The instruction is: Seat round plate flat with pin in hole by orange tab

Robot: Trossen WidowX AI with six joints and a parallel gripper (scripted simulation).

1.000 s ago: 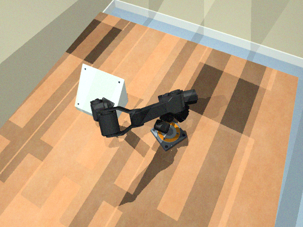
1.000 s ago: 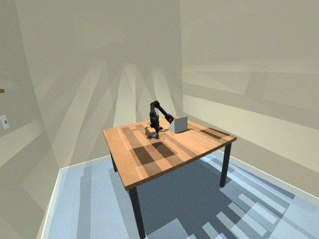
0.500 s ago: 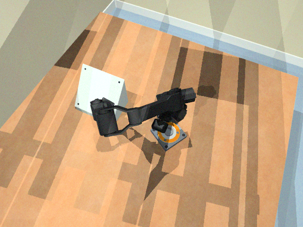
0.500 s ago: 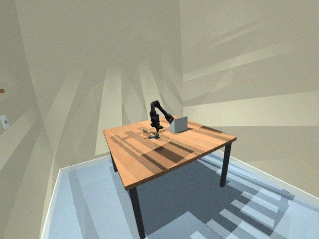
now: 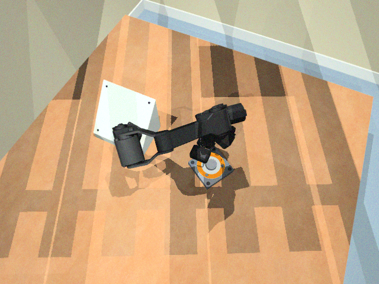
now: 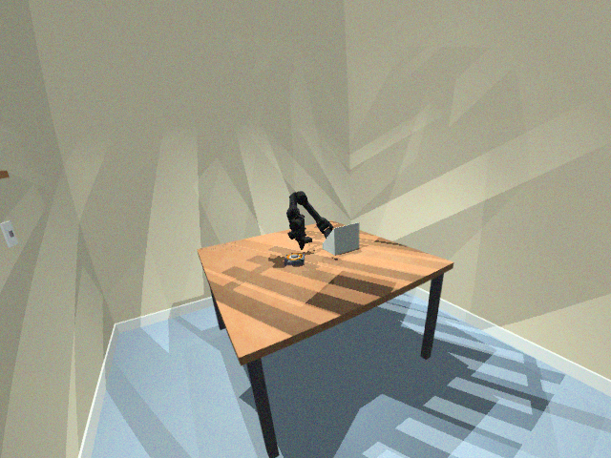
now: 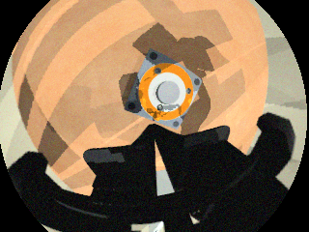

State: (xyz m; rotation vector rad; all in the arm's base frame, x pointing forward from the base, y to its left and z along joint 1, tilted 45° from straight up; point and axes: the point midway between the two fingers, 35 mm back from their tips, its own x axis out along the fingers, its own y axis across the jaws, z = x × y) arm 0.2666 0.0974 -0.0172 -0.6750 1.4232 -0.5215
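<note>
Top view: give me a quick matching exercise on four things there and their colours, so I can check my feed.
Things:
1. plate
2. base
3. post
4. gripper

Colours:
A. black
B. orange
C. pale grey, round
D. darker grey, square, dark corner dots

Pairs: 1-B, 2-D, 3-C, 4-A
</note>
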